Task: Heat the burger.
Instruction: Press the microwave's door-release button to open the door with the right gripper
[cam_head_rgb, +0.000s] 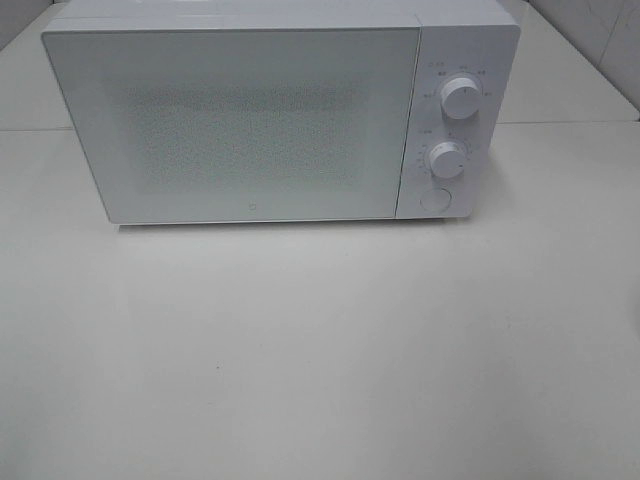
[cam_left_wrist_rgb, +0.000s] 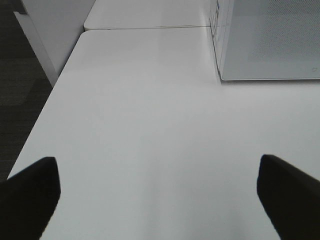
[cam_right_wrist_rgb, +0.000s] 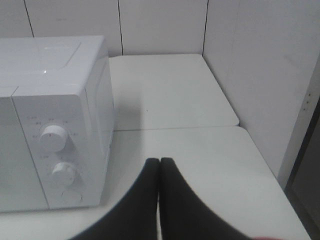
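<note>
The burger is out of view in every frame. A white microwave stands at the back of the white table with its door closed; its frosted window shows nothing inside. Two round knobs and a round button sit on its right panel. Neither arm appears in the exterior high view. My left gripper hangs open over bare tabletop, its dark fingers far apart with nothing between them. My right gripper is shut and empty, fingertips pressed together, to the right of the microwave's control panel.
The white table stretches in front of the microwave. A second table surface continues behind a seam. White wall panels close in the right side, and dark floor lies beyond the table's left edge.
</note>
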